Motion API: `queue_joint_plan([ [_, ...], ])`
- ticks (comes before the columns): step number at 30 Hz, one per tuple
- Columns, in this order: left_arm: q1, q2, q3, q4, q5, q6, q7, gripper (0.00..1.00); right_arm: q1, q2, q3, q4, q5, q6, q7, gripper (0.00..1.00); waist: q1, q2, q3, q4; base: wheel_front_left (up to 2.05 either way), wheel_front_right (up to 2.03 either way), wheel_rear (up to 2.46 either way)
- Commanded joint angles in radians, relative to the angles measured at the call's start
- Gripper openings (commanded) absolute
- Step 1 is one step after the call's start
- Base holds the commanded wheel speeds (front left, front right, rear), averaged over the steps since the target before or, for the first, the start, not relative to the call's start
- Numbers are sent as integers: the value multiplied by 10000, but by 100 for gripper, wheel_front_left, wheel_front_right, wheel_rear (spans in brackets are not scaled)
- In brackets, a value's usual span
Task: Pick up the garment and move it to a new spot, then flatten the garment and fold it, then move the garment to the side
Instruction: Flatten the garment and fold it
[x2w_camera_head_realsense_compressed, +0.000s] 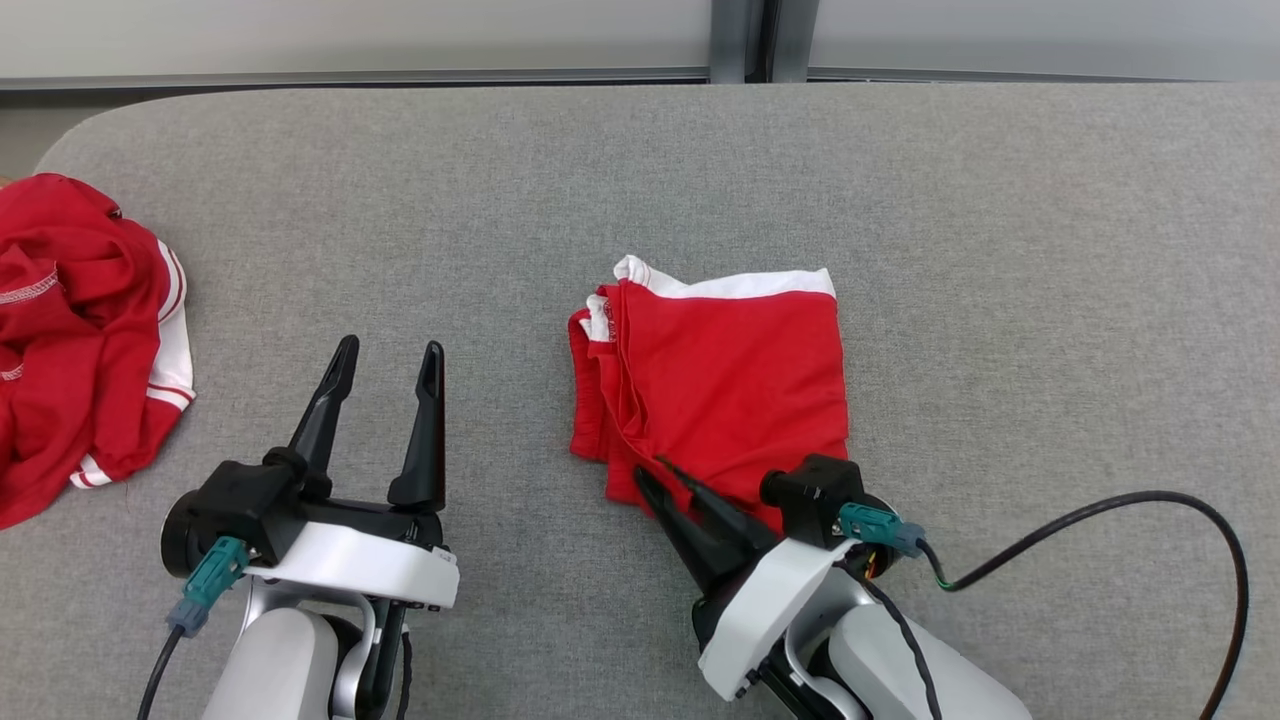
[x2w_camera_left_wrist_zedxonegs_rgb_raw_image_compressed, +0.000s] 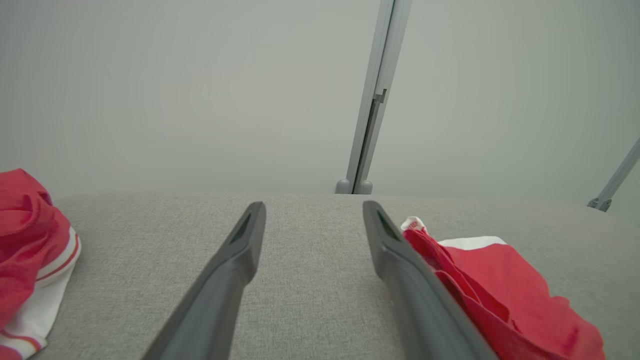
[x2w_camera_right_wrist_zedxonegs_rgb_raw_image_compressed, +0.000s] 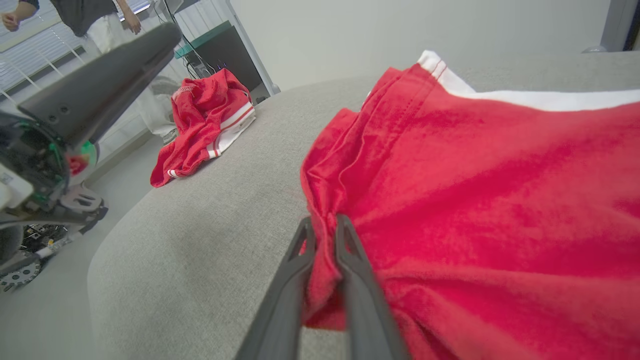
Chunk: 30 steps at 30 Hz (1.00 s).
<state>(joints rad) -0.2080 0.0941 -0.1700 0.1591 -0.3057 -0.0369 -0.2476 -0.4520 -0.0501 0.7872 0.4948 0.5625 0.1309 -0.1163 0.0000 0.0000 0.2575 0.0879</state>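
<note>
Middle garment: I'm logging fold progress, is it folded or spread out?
Folded: the middle garment lies as a compact rectangle, several layered edges stacked along its left side.

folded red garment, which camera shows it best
Head view: nearly the whole folded red garment shows from above. Right wrist view gives a close-up of its corner in the right end effector; left wrist view catches its side behind a finger.

I see a grey fabric-covered table (x2w_camera_head_realsense_compressed: 640, 170) with rounded corners, a plain pale wall (x2w_camera_left_wrist_zedxonegs_rgb_raw_image_compressed: 150, 90) behind, a metal upright (x2w_camera_left_wrist_zedxonegs_rgb_raw_image_compressed: 372, 110), window blinds (x2w_camera_right_wrist_zedxonegs_rgb_raw_image_compressed: 20, 67), and a smooth grey floor (x2w_camera_right_wrist_zedxonegs_rgb_raw_image_compressed: 60, 325).
</note>
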Motion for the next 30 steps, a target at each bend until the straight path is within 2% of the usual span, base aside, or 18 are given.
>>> queue_joint_plan([
  [1, -65, 45, 30, 17, -17, 68, -56, 100, -228, -13, 141, 3, 75, -3, -196, 100, 0, 0, -24, -6, 0, 0, 0],
  [5, -6, 80, 32, 42, 28, 112, -74, 100, -617, -51, 507, -406, -268, -3, -863, 100, 0, 0, -101, -62, 0, 0, 0],
  [9, 74, 136, 50, 54, 64, 157, -89, 100, -639, -265, 153, -949, -535, -3, -1235, 100, 0, 0, -190, -143, 0, 0, 0],
  [13, 163, 265, 119, 0, 49, 229, -89, 100, -215, -615, -1380, -1758, -1002, -3, -1427, 100, 0, 0, -346, -262, 0, 0, 0],
  [18, 376, 442, 273, -151, 11, 361, -92, 100, 728, -1113, -3978, -2597, -1746, -3, -1463, 100, 0, 0, -550, -390, 0, 0, 0],
  [22, 554, 559, 362, -262, 2, 466, -56, 100, 1676, -1270, -5585, -3083, -2250, -3, -1138, 100, 0, 0, -748, -495, 0, 0, 0],
  [26, 873, 698, 399, -348, 13, 554, 41, 100, 2616, -1209, -6602, -3540, -2562, -3, -724, 100, 0, 0, -1005, -609, 0, 0, 0],
  [30, 1241, 803, 407, -440, 13, 625, 142, 100, 3335, -1085, -6986, -4024, -2742, -3, -325, 100, 0, 0, -1336, -695, 0, 0, 0],
])
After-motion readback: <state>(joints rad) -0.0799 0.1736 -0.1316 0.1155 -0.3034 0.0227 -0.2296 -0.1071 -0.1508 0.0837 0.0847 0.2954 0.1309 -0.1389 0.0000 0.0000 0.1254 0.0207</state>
